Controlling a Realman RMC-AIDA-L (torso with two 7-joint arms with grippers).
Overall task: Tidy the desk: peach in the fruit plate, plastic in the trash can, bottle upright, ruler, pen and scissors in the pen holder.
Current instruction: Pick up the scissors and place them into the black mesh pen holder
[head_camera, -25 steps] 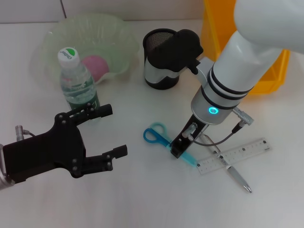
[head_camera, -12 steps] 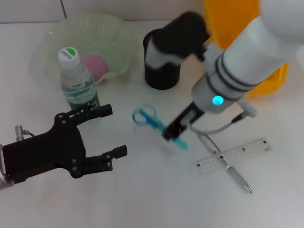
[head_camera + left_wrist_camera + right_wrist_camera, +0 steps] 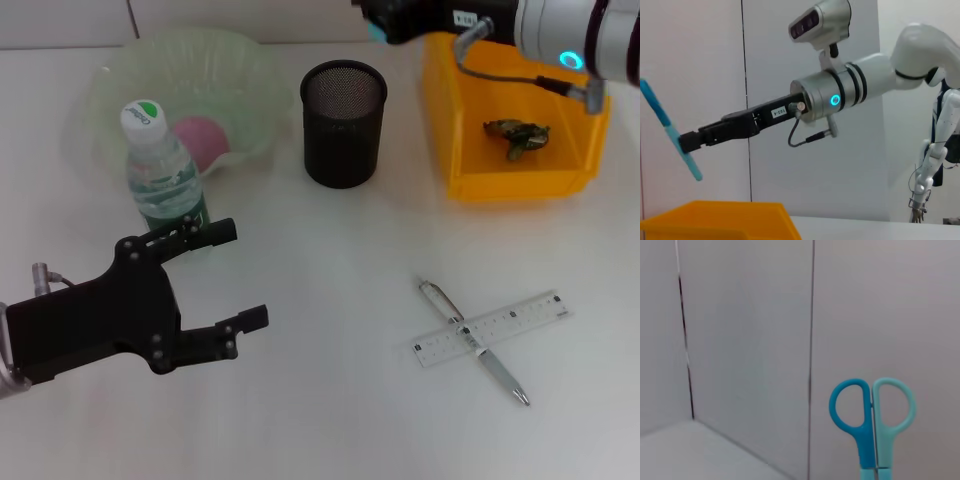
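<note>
The right gripper (image 3: 687,142) is raised well above the surface (image 3: 330,400), closed on the scissors (image 3: 670,132). The scissors are held at the blade section, with the handle loops pointing away from the gripper.

**Handling.** The scissors appear light and stiff, with smooth plastic and thin blades, so a grip on the flat blade section is likely to pivot if loosened. For insertion into the pen holder (image 3: 343,122), blades-down entry is judged safest, since the mesh wall may snag a loop. The ruler (image 3: 492,329) lies flat across the pen (image 3: 475,342), touching it. Both look light and thin, and the ruler's low edge may be hard to pinch. The pen can roll.

**View differences.**
- Head view: shows the surface layout. The bottle (image 3: 160,168) stands upright beside the fruit plate (image 3: 110,85), which holds the peach (image 3: 203,138). The plastic (image 3: 516,135) lies in the orange trash can (image 3: 505,180). The left gripper (image 3: 222,282) hovers well above the table near the bottle, fingers spread wide and empty. The scissors are barely visible here.
- Left wrist view: shows the whole right forearm and the grasp point.
- Right wrist view: shows only the scissor handles (image 3: 872,412) against a wall
</note>
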